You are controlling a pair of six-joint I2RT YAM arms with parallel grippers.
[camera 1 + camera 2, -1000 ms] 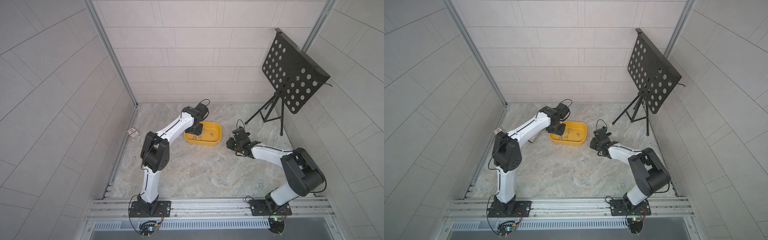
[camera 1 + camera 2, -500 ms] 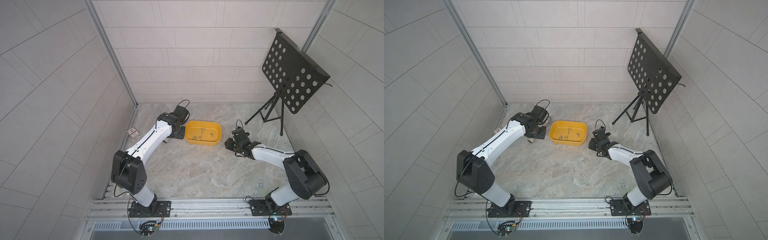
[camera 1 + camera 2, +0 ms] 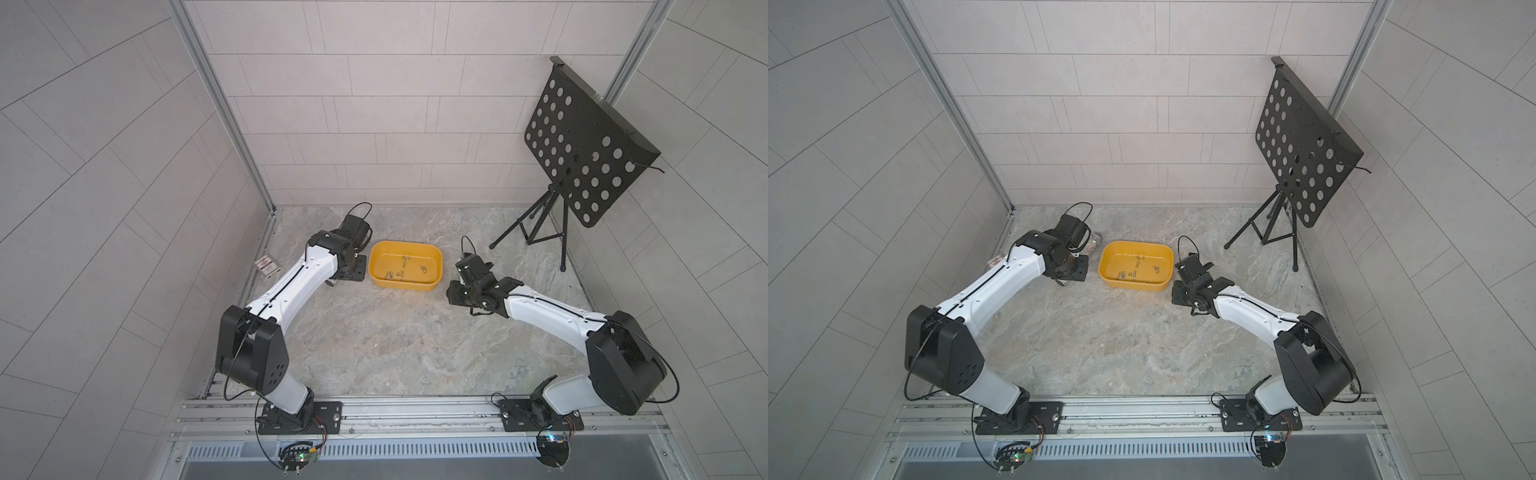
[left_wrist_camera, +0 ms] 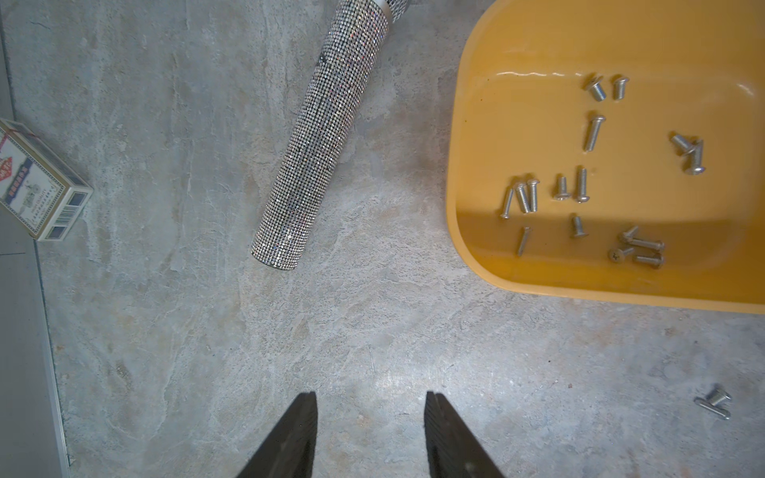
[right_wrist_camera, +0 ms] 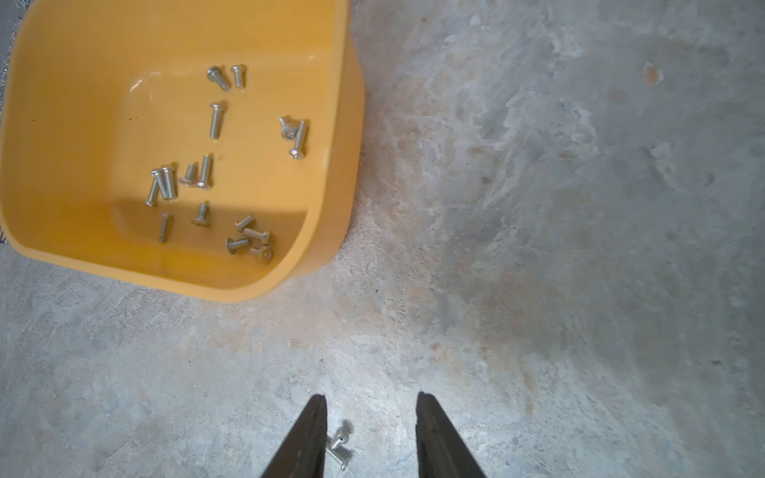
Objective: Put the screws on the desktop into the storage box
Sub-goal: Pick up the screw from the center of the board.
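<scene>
1. Screws [image 5: 339, 447]: two loose ones lie flat on the desktop [image 5: 538, 207], angled to each other, near side of the box [image 5: 347, 136], off its corner.
2. Right gripper [image 5: 371, 397], fingers parted and empty, brackets them; they lie close to one finger, off-centre.
3. Box holds the other screws.
4. Left gripper [image 4: 370, 395], at the box's other end, is parted and empty; the right arm is nearer the pair.

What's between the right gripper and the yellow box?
Just bare desktop, as the right wrist view shows. Two loose screws lie under the right gripper, between its open jaws, not toward the yellow box.
</scene>
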